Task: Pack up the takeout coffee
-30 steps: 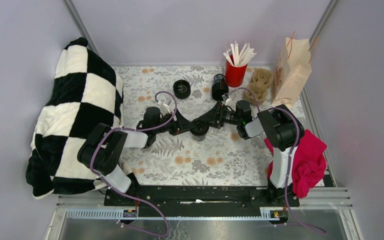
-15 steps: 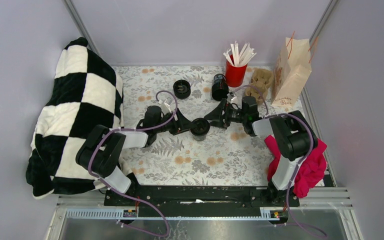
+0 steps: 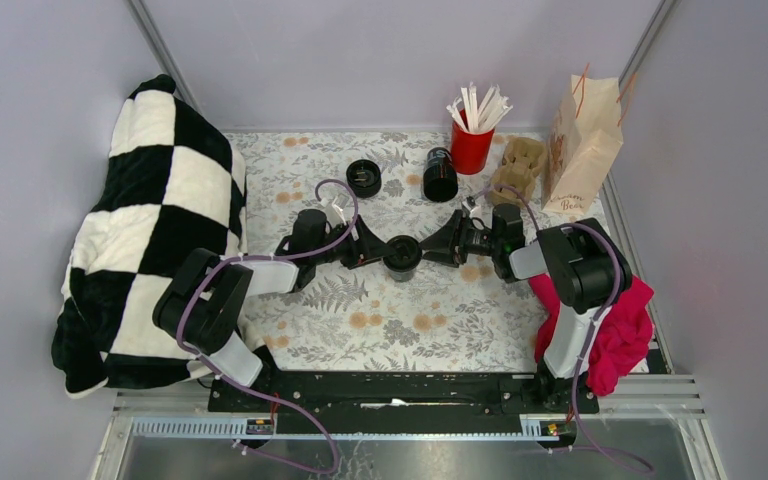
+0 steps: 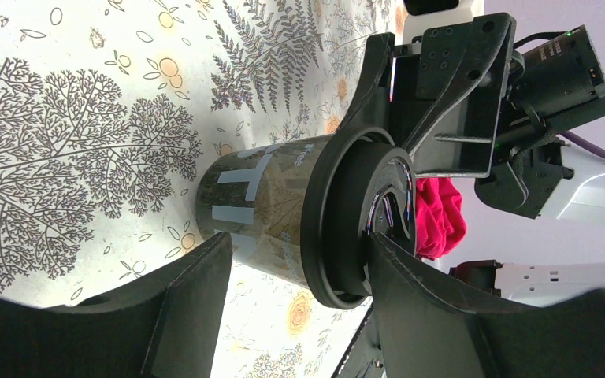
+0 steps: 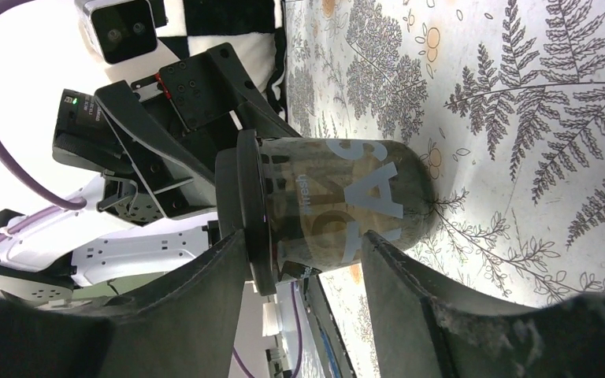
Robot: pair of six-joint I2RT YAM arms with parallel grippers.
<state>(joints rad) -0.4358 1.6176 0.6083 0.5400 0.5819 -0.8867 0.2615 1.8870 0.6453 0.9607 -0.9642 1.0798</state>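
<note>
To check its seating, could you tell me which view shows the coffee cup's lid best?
The left wrist view: the coffee cup's lid shows its top and rim there. The right wrist view shows the lid edge-on; the top view, only a small dark disc.

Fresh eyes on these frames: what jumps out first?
Dead centre, the small black disposable cup with a round black lid is upright between the left arm and right arm, their jaws flanking it from opposite sides. A big black-and-white checkered blanket is heaped along the left side. At the back right stand a red cup of white sticks and a tan paper bag.
</note>
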